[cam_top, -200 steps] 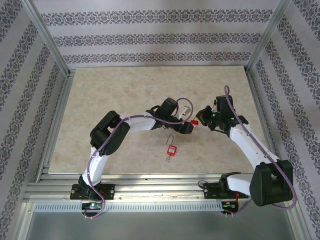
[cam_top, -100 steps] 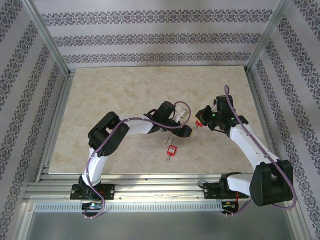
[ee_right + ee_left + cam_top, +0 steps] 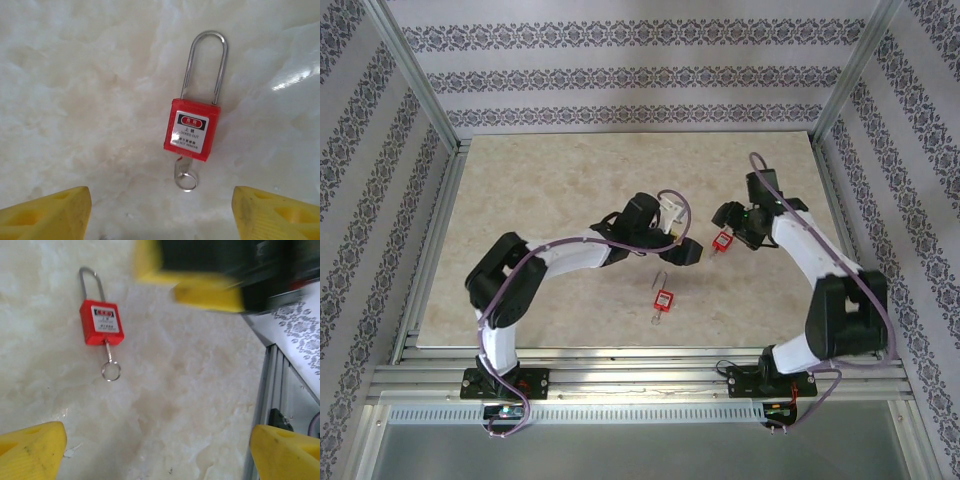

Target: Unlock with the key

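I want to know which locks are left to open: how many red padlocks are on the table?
2. The near padlock lies alone in the middle of the table; the far padlock lies just below the right gripper. Another could be hidden under the left arm.

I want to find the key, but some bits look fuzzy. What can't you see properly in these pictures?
- Left wrist view: a yellow-and-black shape at the top is blurred and cut off by the edge; what it is cannot be told.
- Right wrist view: the key sits in the red padlock, so its blade is hidden.
- Top view: padlock labels and keys are too small to make out.
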`<state>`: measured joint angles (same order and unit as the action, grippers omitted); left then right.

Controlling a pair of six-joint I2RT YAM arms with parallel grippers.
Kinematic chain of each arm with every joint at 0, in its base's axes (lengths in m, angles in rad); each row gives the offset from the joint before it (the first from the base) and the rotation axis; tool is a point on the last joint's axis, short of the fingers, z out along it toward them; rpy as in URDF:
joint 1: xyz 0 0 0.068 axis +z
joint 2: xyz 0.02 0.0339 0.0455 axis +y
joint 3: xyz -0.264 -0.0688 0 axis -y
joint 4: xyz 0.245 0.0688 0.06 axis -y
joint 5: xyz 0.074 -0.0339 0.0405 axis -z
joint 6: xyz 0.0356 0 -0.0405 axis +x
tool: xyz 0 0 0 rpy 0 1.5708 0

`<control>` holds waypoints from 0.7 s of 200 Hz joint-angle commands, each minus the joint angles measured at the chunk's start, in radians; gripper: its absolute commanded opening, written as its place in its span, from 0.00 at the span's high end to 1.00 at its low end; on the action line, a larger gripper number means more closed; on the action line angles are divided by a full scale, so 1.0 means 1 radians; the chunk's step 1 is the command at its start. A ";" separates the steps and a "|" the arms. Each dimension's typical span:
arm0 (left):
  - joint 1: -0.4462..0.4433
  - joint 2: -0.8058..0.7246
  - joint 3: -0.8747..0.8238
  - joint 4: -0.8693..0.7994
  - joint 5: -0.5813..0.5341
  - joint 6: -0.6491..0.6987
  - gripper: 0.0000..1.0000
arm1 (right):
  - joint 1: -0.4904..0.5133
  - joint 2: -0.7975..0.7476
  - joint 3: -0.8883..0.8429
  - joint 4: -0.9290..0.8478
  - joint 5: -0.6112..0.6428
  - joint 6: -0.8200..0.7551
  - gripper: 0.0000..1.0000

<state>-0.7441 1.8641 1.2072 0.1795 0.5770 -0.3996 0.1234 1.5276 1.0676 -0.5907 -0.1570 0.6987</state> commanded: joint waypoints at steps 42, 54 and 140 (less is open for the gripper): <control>0.008 -0.286 -0.165 -0.081 -0.102 0.024 0.03 | 0.095 0.217 0.106 -0.098 0.195 0.032 0.27; 0.008 -0.339 -0.204 -0.078 -0.121 0.020 0.02 | 0.098 0.232 0.110 -0.093 0.227 0.043 0.27; 0.026 -0.592 -0.337 -0.173 -0.208 0.039 0.00 | 0.107 0.406 0.207 -0.102 0.269 0.056 0.39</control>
<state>-0.7330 1.3209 0.8940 0.0605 0.4088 -0.3901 0.2188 1.9129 1.2369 -0.6601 0.0681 0.7414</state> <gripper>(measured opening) 0.997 0.639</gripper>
